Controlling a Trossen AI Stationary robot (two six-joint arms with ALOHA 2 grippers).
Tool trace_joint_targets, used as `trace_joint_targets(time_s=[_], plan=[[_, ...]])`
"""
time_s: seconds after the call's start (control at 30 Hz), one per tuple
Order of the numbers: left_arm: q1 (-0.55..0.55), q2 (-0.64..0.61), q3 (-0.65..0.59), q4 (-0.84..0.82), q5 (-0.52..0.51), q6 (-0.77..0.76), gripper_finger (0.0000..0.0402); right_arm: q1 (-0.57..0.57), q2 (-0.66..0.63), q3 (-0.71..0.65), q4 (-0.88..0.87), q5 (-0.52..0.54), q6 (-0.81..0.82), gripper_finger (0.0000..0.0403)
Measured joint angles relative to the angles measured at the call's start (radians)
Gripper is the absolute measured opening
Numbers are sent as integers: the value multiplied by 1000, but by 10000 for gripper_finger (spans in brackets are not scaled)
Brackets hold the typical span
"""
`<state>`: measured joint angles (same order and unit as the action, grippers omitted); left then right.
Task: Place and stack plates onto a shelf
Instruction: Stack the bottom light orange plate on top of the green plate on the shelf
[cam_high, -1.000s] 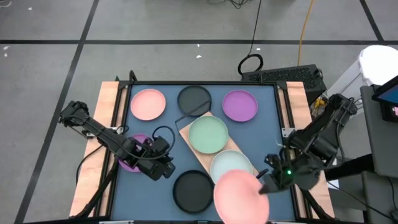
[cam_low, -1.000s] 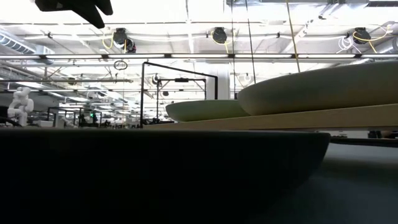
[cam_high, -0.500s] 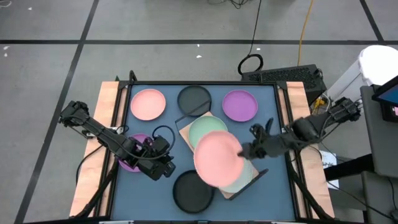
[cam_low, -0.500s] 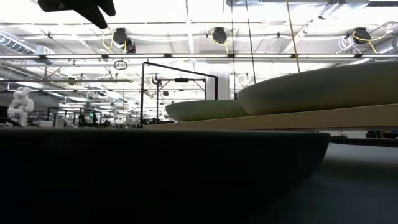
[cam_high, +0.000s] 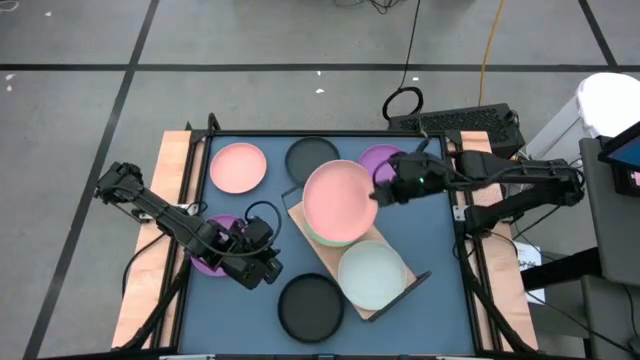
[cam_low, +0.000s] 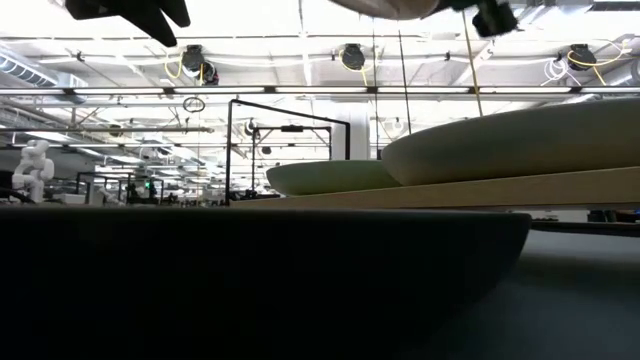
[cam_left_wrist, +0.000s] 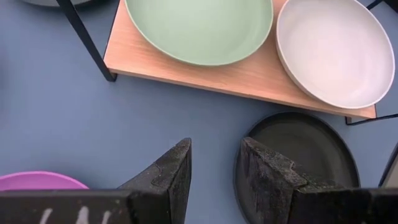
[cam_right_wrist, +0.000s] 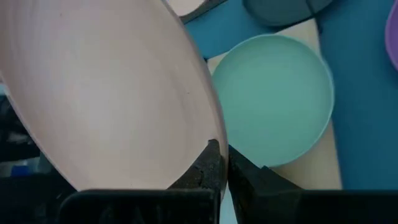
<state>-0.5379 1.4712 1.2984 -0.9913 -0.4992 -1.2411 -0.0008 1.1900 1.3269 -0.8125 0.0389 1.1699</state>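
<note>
My right gripper is shut on a pink plate that hangs above the pale green plate on the far end of the wooden shelf. A pale blue plate rests on the shelf's near end. My left gripper is open and empty above the table's near left, between a purple plate and a black plate. In the low view the pink plate's underside and my right gripper show at the top. My right gripper pinches the pink plate's rim between its two fingers, on the side toward the table's right edge. One finger lies on the plate's inner side and one on its outer side. The fingers come from the table's right. The plate is lifted clear above the green plate.
On the blue table top a second pink plate, a black plate and a purple plate lie along the far edge. The shelf's black wire frame stands up at its near end. Wooden strips border the table's left and right.
My right gripper has carried the pink plate from the table's near right corner toward the far edge and leftward, over the pale blue plate. It now hangs above the green plate. The arm has swung round and now reaches in from the right. My left arm has kept still.
</note>
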Motion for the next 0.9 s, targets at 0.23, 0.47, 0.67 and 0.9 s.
trace_joint_targets(time_s=[0.23,0.47,0.67,0.9], plan=[[25,0,0,-1,4,6,145,-113,0,-184,206,-164,20,0],[35,0,0,-1,27,5,145,-148,1,-455,564,-172,93,0],[42,0,0,-2,28,6,145,-161,1,-613,707,-174,205,0],[79,0,0,-3,29,36,145,-160,0,-636,710,-171,194,0]])
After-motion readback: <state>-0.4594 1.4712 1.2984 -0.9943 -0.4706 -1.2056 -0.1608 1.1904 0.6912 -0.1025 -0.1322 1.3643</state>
